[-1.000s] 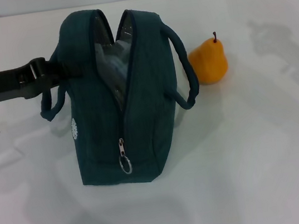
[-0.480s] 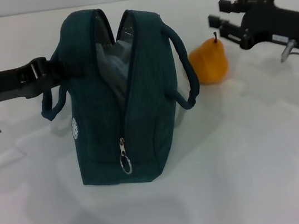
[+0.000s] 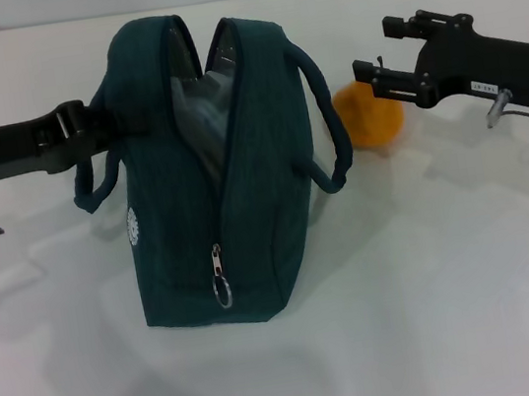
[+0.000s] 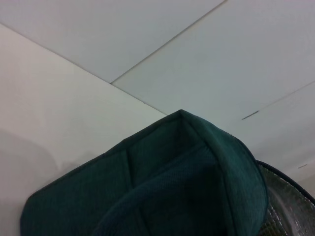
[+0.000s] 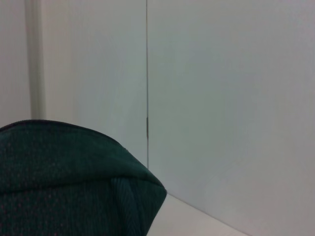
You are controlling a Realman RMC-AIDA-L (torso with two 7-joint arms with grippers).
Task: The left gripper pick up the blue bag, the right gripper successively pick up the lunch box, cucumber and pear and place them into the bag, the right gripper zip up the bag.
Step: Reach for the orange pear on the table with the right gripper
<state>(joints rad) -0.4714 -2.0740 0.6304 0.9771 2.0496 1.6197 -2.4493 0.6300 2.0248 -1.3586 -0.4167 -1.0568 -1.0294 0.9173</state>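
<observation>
The blue bag [image 3: 234,193] stands upright mid-table, its top gaping and the zip pull [image 3: 220,282] low on the near end. My left gripper [image 3: 109,124] reaches in from the left and is shut on the bag's left wall by the handle. The bag's fabric [image 4: 162,187] fills the lower part of the left wrist view, with foil lining [image 4: 290,209] at one edge. The orange pear [image 3: 374,120] sits on the table just right of the bag. My right gripper [image 3: 372,48] hovers open right above it, its lower finger across the pear's top. The lunch box and cucumber are out of view.
The white table [image 3: 438,292] stretches around the bag, with a pale wall behind it. The bag's right handle [image 3: 333,133] loops out toward the pear. The right wrist view shows the bag's top [image 5: 64,172] against the wall.
The right arm has come in from the far right corner, moving left and down to the pear. Its stem now shows between the gripper's fingers. The left arm and the bag have not moved.
</observation>
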